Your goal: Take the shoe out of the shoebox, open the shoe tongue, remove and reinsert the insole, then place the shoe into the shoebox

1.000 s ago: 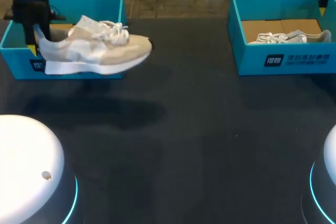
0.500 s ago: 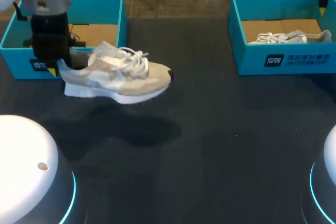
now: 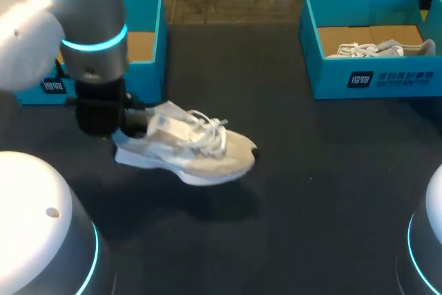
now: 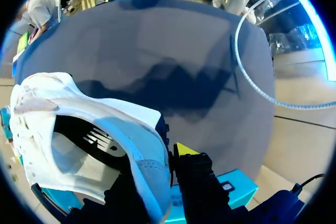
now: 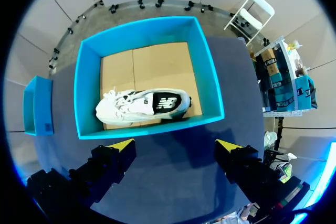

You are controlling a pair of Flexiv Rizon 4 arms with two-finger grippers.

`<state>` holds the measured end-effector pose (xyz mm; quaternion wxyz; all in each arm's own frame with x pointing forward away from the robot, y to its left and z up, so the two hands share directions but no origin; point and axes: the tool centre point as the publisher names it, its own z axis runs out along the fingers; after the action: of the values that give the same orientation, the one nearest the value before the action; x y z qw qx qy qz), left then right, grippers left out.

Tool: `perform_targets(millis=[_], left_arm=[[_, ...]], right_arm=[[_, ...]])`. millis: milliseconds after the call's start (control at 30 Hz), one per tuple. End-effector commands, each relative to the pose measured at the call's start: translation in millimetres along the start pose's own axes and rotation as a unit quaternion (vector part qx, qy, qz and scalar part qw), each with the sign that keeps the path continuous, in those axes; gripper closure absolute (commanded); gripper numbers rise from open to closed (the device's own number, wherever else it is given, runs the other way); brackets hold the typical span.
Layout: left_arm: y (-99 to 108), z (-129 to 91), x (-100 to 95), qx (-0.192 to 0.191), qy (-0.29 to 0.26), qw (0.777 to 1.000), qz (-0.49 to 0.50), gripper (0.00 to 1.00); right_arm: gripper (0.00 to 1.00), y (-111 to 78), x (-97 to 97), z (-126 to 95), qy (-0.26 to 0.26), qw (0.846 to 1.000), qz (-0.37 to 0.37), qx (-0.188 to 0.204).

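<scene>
A beige and white shoe with white laces hangs low over the dark table, toe pointing right. My left gripper is shut on its heel. In the left wrist view the heel collar is pinched between the fingers, and the shoe's opening lies beside them. Behind the arm stands the left teal shoebox, showing only its cardboard floor. My right gripper hangs open high over the right teal shoebox, with nothing between its fingers. A second white shoe lies in that box.
The right shoebox with the second shoe stands at the table's back right. The dark tabletop stretches between the boxes and to the front. Two white robot bases sit at the near corners.
My left arm has carried the shoe out from over the left shoebox, forward and to the right, and lower toward the table. The right gripper has stayed as it was.
</scene>
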<state>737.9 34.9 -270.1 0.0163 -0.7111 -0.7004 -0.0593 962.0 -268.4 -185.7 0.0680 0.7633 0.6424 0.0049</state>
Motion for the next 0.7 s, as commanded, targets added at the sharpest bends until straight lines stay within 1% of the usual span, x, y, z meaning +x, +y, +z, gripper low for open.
perform_targets(millis=[33, 333, 533, 700], left_arm=[[-12, 17, -18.0, -0.061, -0.001, 0.998, 0.007, 1.0], [-32, 36, -53.9, -0.045, 0.002, 0.998, 0.034, 1.0], [-44, 50, -72.7, -0.035, 0.003, 0.999, 0.039, 1.0], [-49, 61, -84.4, -0.028, 0.006, 0.999, 0.042, 1.0]], right_arm=[[0.0, 0.1, -0.1, 0, 0.0, 1.0, 0.0, 0.0], [0.0, 0.1, -0.1, 0, 0.0, 1.0, 0.0, 0.0], [0.0, 0.1, -0.1, 0, 0.0, 1.0, 0.0, 0.0], [0.0, 0.1, -0.1, 0, 0.0, 1.0, 0.0, 0.0]])
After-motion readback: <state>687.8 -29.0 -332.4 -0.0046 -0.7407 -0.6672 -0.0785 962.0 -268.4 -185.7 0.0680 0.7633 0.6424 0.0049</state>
